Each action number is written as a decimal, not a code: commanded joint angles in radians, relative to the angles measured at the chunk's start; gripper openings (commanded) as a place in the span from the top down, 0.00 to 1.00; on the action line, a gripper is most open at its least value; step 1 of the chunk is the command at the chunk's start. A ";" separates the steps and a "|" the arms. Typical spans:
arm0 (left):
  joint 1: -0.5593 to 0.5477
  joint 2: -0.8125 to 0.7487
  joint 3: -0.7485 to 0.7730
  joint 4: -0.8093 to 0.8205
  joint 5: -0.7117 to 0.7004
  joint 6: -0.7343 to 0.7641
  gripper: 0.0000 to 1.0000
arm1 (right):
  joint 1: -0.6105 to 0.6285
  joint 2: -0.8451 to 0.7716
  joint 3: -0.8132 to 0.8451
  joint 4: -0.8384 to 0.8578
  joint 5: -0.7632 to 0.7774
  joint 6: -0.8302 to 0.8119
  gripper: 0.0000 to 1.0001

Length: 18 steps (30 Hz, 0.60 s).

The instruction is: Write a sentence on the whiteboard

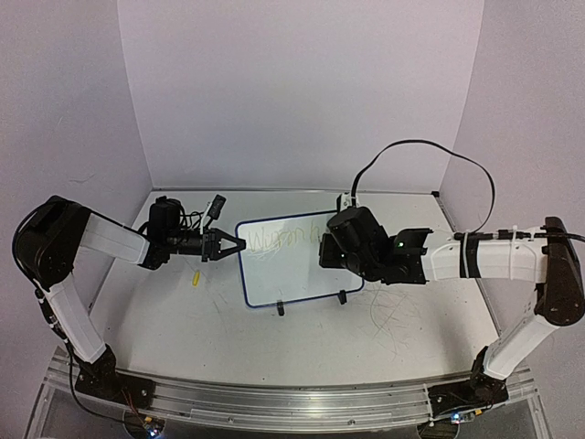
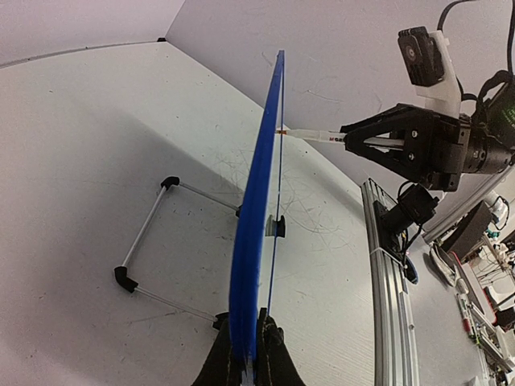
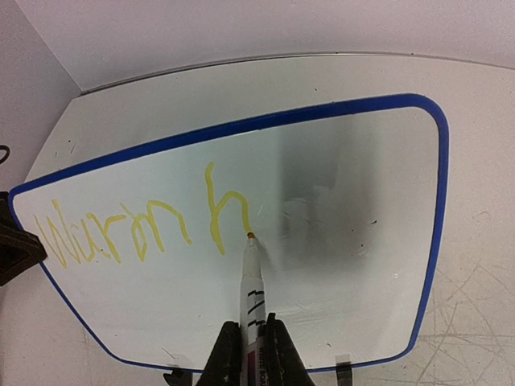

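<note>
We see the small rectangular whiteboard with the thin dark-blue frame [image 1: 297, 265] near the middle of the scuffed white table [image 1: 411, 320], between the two arms. Its long axis runs left to right, the near edge on two small black feet [image 1: 281, 309]. It is propped up rather than flat, with the writing face turned toward the arm bases.

The left gripper [image 2: 251, 354] is clamped on the board's left edge. The right gripper [image 3: 249, 342] is closed around a white marker pen [image 3: 251, 281]. The pen's long axis runs straight out from the fingers toward the board, and its tip touches the surface.

The faint yellow handwritten sentence [image 3: 145, 229] runs along the board's length from the left edge – one word, then an "h" ending at the tip. A small yellow piece [image 1: 196, 277] lies on the table near the left gripper.
</note>
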 commanded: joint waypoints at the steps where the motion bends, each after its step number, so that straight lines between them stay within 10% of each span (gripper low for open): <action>1: 0.006 0.021 0.010 -0.058 -0.070 0.065 1.00 | -0.007 -0.022 -0.014 -0.037 0.018 0.016 1.00; 18: 0.006 0.009 0.010 -0.064 -0.081 0.064 1.00 | -0.013 -0.215 -0.097 0.162 -0.046 -0.121 1.00</action>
